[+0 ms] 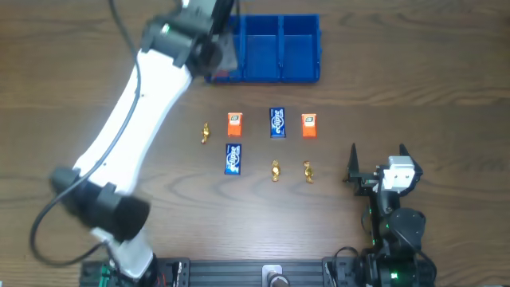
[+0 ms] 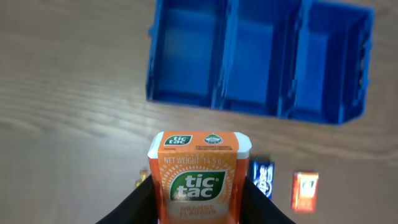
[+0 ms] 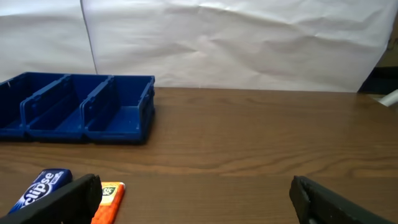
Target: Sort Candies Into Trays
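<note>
My left gripper (image 2: 200, 205) is shut on an orange mint box (image 2: 200, 177), held upright and lifted short of the blue three-compartment tray (image 2: 261, 59). From above, the left gripper (image 1: 217, 38) shows at the tray's (image 1: 275, 73) left end. On the table lie two orange boxes (image 1: 234, 123) (image 1: 309, 125), two blue gum packs (image 1: 277, 122) (image 1: 233, 159) and three gold-wrapped candies (image 1: 205, 132) (image 1: 276, 170) (image 1: 307, 171). My right gripper (image 1: 374, 163) stands open near the right arm's base, nothing between its fingers, to the right of the candies.
The tray's compartments (image 3: 81, 109) look empty from the right wrist view, where a blue pack (image 3: 40, 186) and an orange box (image 3: 111, 194) lie near the gripper. White paper (image 3: 236, 43) backs the table's far edge. Bare wood spreads right of the tray.
</note>
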Robot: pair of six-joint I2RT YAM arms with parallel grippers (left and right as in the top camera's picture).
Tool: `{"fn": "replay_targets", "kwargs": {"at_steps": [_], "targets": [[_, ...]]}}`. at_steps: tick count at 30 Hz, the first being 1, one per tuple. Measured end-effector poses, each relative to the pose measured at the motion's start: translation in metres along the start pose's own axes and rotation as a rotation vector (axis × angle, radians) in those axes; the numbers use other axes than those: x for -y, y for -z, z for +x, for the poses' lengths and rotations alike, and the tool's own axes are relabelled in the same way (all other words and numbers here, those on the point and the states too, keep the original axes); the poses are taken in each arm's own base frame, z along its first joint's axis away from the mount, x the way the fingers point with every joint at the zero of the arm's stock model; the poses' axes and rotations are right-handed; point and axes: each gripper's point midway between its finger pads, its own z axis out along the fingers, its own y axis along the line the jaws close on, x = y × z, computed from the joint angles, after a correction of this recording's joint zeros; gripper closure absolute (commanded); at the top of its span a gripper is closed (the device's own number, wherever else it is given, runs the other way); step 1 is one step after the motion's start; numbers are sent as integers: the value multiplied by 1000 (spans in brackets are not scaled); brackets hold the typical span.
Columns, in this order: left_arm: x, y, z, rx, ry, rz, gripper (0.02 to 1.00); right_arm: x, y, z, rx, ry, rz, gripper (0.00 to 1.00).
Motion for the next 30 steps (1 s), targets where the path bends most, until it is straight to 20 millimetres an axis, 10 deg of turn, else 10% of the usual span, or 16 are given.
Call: {"fn": "replay_targets", "kwargs": {"at_steps": [12, 25, 30], "targets": [[-15, -127, -26, -139, 16, -94, 667, 0, 0, 0, 0, 0, 0, 3], [-7, -135, -45, -77, -56, -34, 621, 0, 0, 0, 0, 0, 0, 3], [-8, -142, -42, -90, -67, -39, 268, 0, 0, 0, 0, 0, 0, 3]]}}
